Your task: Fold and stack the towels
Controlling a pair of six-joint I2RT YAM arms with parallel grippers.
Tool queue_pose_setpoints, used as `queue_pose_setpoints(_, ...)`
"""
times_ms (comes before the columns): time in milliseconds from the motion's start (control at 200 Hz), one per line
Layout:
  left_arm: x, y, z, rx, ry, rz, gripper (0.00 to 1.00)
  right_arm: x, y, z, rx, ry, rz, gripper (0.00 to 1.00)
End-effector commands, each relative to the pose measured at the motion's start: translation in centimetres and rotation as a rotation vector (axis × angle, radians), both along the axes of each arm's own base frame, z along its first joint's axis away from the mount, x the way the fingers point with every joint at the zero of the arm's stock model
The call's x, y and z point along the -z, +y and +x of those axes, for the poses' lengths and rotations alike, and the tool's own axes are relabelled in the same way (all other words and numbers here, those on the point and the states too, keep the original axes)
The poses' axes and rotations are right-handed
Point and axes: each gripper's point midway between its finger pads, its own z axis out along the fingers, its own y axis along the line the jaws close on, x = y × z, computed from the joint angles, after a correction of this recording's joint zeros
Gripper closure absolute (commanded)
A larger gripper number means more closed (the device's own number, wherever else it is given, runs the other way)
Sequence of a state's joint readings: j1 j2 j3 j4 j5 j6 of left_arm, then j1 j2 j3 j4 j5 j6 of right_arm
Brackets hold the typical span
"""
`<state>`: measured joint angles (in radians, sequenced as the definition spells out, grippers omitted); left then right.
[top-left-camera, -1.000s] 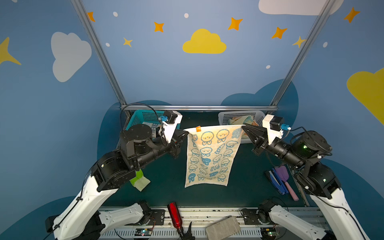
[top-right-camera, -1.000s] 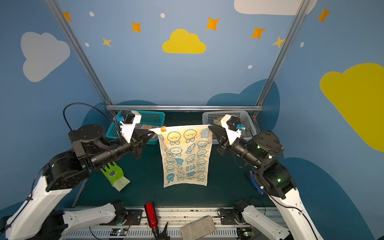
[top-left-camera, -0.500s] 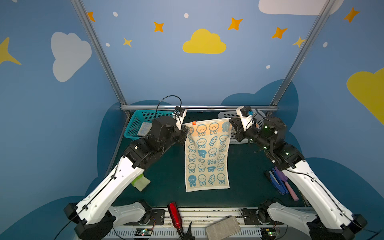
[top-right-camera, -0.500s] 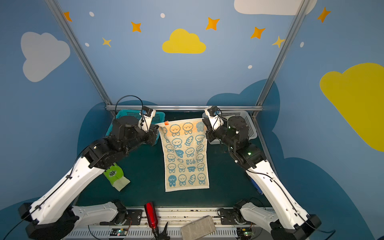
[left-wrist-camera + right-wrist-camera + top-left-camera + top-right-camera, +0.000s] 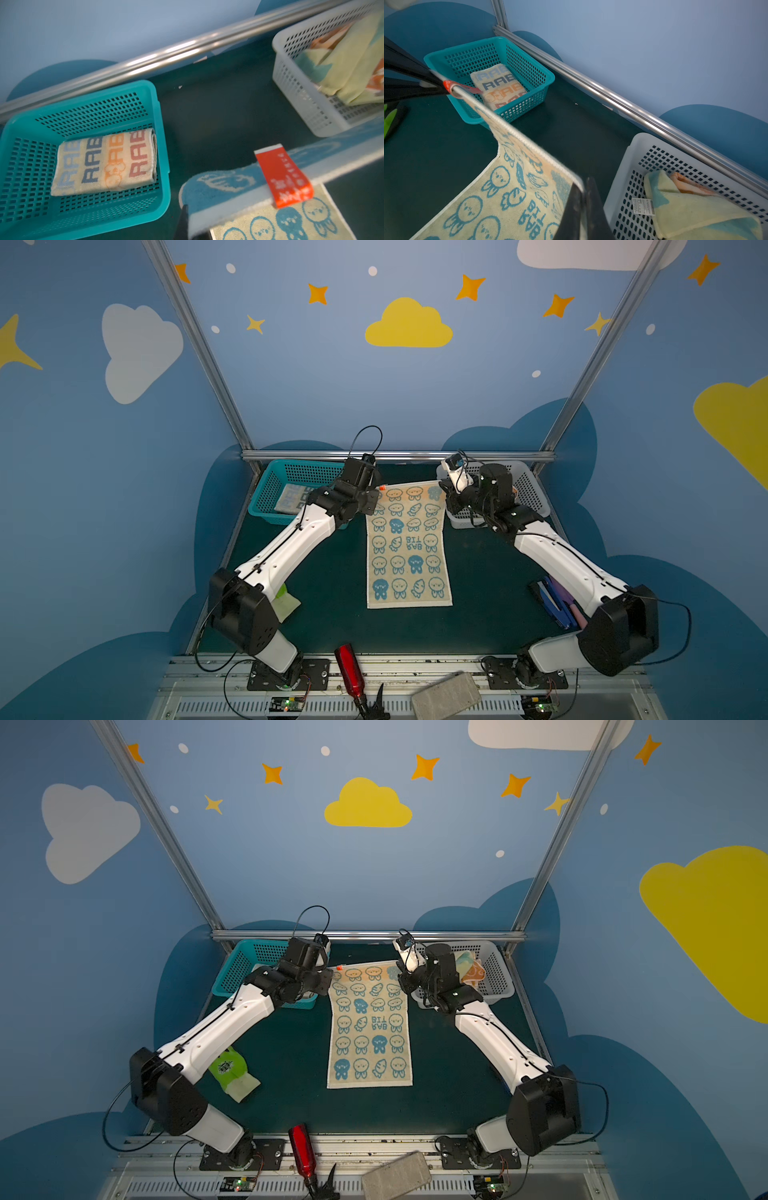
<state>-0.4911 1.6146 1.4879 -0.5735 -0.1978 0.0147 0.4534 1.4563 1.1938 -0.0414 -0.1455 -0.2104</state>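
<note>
Left arm (image 5: 291, 545): stretched forward and inward, wrist tipped down.
Left hand (image 5: 439, 85): jaws pinched on the far left corner of the rabbit towel (image 5: 409, 547).
Right arm (image 5: 557, 558): mirrors it, reaching inward.
Right hand (image 5: 582, 199): jaws pinched on the far right corner, with that edge taut between both hands.

spread towel (image 5: 409, 547) is being lowered onto the table (image 5: 324, 593), far end held up between left basket (image 5: 268, 485) holding a folded towel (image 5: 104, 162) and right basket (image 5: 532, 491) holding bunched towels (image 5: 695, 209), glove (image 5: 226, 1067) front-left.

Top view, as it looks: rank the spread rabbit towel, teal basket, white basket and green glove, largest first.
1. Spread rabbit towel
2. Teal basket and white basket: look alike, each partly hidden
3. Green glove
</note>
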Motion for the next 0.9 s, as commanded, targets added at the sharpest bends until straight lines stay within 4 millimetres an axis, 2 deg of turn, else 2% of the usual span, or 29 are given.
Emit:
queue_pose_setpoints(0, 1.5, 1.5, 1.2, -0.074, 0.023, 0.063, 0.96, -0.4, -0.7, 1.7, 0.023, -0.063, 0.019, 1.00)
queue_pose_setpoints(190, 4.5, 1.2, 2.4, -0.079, 0.097, 0.120, 0.96, 2.8, -1.1, 3.1, 0.035, -0.010, 0.005, 1.00)
queue_pose_setpoints(325, 6.0, 1.0, 2.5, -0.073, 0.128, 0.136, 0.96, 5.4, -1.4, 3.0, 0.025, 0.028, -0.032, 1.00)
queue_pose_setpoints(591, 6.8, 0.2, 0.5, -0.030, 0.147, 0.155, 0.96, 8.6, -2.4, -0.8, -0.011, 0.174, -0.073, 1.00)
queue_pose_setpoints(896, 7.8, -0.6, -3.9, -0.003, 0.187, 0.176, 0.96, 12.2, -4.0, -5.2, 0.081, 0.439, -0.024, 1.00)
